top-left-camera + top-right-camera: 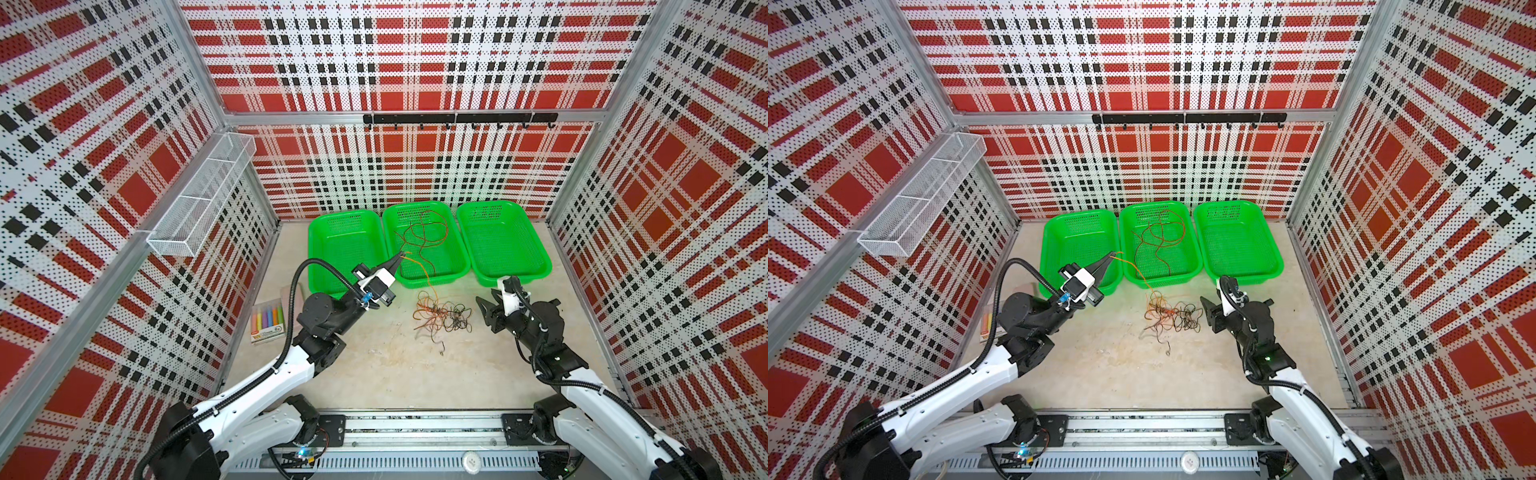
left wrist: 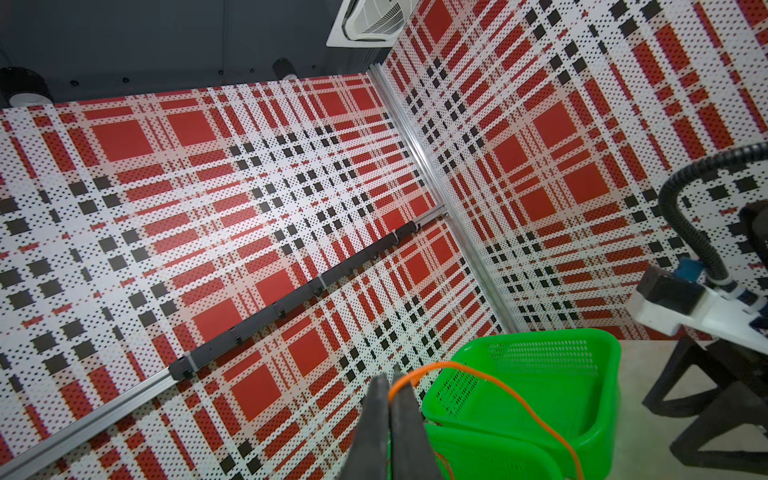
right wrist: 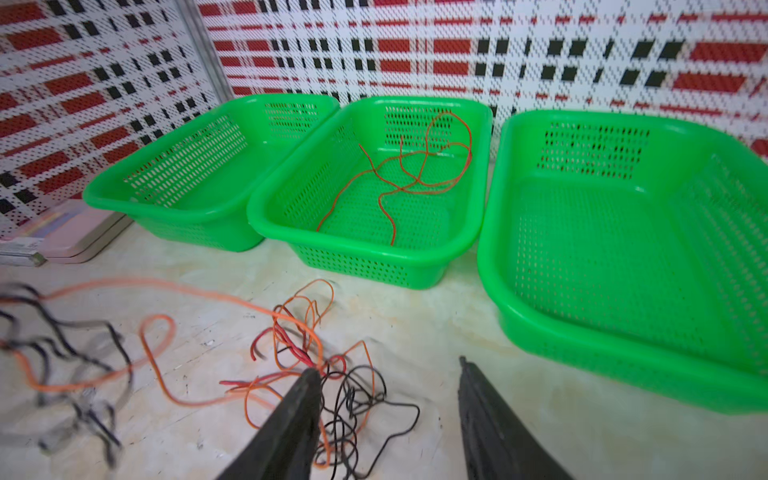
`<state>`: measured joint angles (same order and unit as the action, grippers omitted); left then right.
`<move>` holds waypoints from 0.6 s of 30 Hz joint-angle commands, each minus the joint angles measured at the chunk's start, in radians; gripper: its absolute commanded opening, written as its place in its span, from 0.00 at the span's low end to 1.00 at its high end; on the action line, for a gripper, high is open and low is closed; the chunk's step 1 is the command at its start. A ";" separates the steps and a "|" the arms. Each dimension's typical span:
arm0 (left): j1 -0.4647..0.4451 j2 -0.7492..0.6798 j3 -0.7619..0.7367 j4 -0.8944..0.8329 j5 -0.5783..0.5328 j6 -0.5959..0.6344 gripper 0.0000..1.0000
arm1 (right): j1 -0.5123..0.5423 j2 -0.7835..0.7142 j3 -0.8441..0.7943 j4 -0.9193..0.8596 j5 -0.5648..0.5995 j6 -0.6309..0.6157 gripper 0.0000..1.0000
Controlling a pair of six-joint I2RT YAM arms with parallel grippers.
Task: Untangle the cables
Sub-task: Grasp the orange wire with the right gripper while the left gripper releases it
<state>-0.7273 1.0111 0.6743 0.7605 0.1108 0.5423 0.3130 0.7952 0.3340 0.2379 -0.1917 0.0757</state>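
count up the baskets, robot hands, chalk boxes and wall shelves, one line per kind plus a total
green baskets: 3
hands: 2
chalk box: 1
mesh shelf: 1
total: 7

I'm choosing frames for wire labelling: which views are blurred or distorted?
Right wrist view: the thin black and orange wires smear into ghosted doubles; the red wire in the middle green plastic basket stays crisp. Both top views: sharp, plaid walls bowed by the lens. Left wrist view: the thin orange wire is sharp.
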 commanded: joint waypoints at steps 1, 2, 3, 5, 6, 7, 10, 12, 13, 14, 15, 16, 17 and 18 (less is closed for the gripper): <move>-0.025 0.007 0.044 0.007 -0.068 0.036 0.00 | -0.001 0.004 0.020 0.018 0.000 -0.027 0.62; -0.028 0.009 0.051 0.007 -0.077 0.037 0.00 | -0.002 0.005 0.029 0.002 0.006 -0.034 0.63; -0.034 0.012 0.060 0.001 -0.086 0.040 0.00 | -0.001 0.005 0.038 -0.008 -0.006 -0.042 0.64; -0.048 0.016 0.072 -0.008 -0.103 0.049 0.00 | -0.001 0.003 0.045 -0.002 -0.050 -0.045 0.64; -0.058 0.020 0.080 -0.012 -0.110 0.055 0.00 | 0.002 -0.002 0.046 0.005 -0.069 -0.045 0.64; -0.066 0.024 0.085 -0.013 -0.119 0.061 0.00 | 0.005 -0.002 0.047 0.009 -0.087 -0.044 0.64; -0.092 0.038 0.105 -0.018 -0.147 0.080 0.00 | 0.036 0.007 0.061 0.006 -0.203 -0.054 0.58; -0.105 0.048 0.120 -0.024 -0.174 0.097 0.00 | 0.095 0.031 0.065 0.017 -0.219 -0.053 0.51; -0.109 0.053 0.126 -0.025 -0.184 0.103 0.00 | 0.126 0.043 0.057 0.041 -0.216 -0.045 0.49; -0.111 0.056 0.133 -0.026 -0.197 0.109 0.00 | 0.160 0.057 0.044 0.077 -0.215 -0.041 0.48; -0.112 0.059 0.143 -0.026 -0.207 0.115 0.00 | 0.205 0.071 0.031 0.119 -0.199 -0.032 0.49; -0.111 0.062 0.151 -0.026 -0.211 0.120 0.00 | 0.238 0.084 0.018 0.163 -0.183 -0.022 0.52; -0.112 0.064 0.160 -0.029 -0.211 0.121 0.00 | 0.268 0.102 0.005 0.217 -0.171 -0.014 0.54; -0.112 0.066 0.170 -0.029 -0.209 0.120 0.00 | 0.293 0.125 -0.002 0.267 -0.153 -0.004 0.57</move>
<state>-0.8333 1.0740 0.8040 0.7280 -0.0616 0.6369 0.5529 0.8867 0.3580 0.3496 -0.3531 0.0574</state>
